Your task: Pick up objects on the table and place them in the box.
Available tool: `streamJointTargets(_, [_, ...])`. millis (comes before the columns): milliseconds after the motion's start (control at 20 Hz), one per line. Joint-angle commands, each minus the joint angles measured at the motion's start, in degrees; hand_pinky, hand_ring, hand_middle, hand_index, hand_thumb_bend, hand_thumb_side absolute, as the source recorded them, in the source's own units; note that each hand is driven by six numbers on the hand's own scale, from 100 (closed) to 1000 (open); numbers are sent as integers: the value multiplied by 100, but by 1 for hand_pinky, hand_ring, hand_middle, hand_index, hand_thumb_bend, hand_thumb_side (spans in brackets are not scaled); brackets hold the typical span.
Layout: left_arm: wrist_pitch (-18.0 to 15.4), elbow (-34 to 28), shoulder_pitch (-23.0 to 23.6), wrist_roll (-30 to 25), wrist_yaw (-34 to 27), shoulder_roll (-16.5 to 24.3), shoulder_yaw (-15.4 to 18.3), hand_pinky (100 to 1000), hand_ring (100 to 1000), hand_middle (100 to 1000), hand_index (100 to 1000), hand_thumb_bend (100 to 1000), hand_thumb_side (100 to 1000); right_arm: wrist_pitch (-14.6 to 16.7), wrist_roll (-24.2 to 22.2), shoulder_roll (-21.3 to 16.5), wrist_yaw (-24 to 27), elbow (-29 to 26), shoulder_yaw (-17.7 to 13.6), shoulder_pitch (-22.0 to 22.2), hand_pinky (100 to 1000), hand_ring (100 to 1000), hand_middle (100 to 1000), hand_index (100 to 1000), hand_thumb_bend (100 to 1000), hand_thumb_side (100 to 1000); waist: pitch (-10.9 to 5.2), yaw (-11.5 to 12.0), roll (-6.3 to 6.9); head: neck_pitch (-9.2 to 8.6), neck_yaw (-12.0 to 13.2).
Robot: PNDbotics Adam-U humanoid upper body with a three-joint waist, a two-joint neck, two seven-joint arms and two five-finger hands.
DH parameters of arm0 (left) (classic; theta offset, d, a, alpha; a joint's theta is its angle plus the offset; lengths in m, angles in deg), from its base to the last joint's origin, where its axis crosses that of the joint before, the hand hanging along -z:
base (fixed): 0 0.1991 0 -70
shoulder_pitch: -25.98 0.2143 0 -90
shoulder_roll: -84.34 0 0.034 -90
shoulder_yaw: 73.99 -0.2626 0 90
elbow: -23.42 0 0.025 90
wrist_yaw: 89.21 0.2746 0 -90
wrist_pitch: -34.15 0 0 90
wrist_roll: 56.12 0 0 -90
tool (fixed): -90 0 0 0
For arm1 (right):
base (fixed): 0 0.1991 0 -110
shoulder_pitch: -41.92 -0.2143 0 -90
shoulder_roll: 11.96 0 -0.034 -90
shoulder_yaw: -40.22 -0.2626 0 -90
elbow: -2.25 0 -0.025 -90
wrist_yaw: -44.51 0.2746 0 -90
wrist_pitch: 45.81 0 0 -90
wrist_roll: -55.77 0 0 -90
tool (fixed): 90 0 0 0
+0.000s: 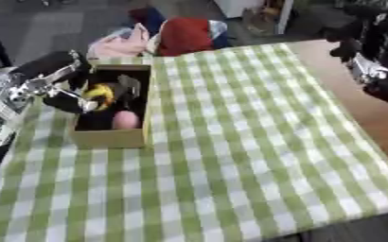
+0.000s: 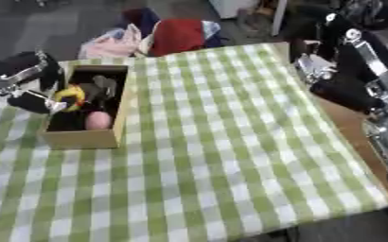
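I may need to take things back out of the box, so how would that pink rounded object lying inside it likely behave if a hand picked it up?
The pink rounded object looks smooth and egg-like, so it may slip between fingers and would probably roll on the checked cloth. It seems small, likely light. It lies low inside the cardboard box, so its walls may hamper reaching in.

Lab-type room: checked tablecloth [image 1: 247,142], grey floor [image 1: 40,28], clothes pile [image 1: 160,35].

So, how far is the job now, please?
A pink object already lies in the cardboard box. The left hand is over the box with a yellow object; whether it has let go is unclear. No further objects show on the checkered tablecloth.
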Motion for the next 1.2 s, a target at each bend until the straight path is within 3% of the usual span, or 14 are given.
streamJointTargets(50, [-186, -196, -36, -508, 146, 307, 22, 540, 444, 416, 510, 380, 315, 20, -8, -86, 27, -23, -74, -44, 713, 789, 658, 926, 100, 422, -113, 26, -14, 29, -41])
streamJointTargets(150, [-264, -226, 30, -831, 209, 376, 78, 601, 548, 548, 653, 441, 445, 24, -6, -84, 29, -17, -80, -24, 713, 789, 658, 926, 100, 423, -128, 49, -19, 37, -57])
streamJointTargets(250, [-353, -345, 99, -1162, 203, 467, 191, 637, 605, 625, 742, 499, 504, 27, -5, -83, 29, -11, -85, -8, 713, 789, 658, 926, 100, 423, -140, 75, -25, 49, -73])
streamJointTargets(500, [-232, -1250, 462, -1178, -92, 794, 720, 688, 679, 721, 787, 523, 589, 35, 5, -82, 25, 5, -109, 50, 713, 789, 657, 925, 100, 426, -164, 186, -35, 68, -107])
streamJointTargets(800, [573, -2437, 1130, -235, -911, 1004, 1505, 683, 648, 694, 764, 462, 666, 42, 27, -65, 11, 22, -139, 117, 712, 788, 655, 918, 100, 433, -173, 319, -42, 84, -169])
streamJointTargets(850, [699, -2551, 1250, -24, -1133, 958, 1644, 677, 617, 660, 740, 366, 672, 42, 30, -60, 8, 25, -144, 133, 711, 788, 655, 914, 100, 437, -172, 351, -45, 91, -187])
streamJointTargets(1000, [1104, -2856, 1729, 868, -2218, 805, 2037, 655, 587, 628, 723, 298, 662, 48, 37, -42, -4, 24, -155, 193, 706, 787, 654, 912, 100, 440, -176, 434, -46, 118, -216])
streamJointTargets(1200, [1469, -3135, 2145, 1739, -3243, 526, 2308, 636, 565, 603, 693, 245, 642, 54, 39, -21, -24, 3, -155, 262, 699, 782, 653, 908, 100, 444, -160, 528, -50, 153, -216])
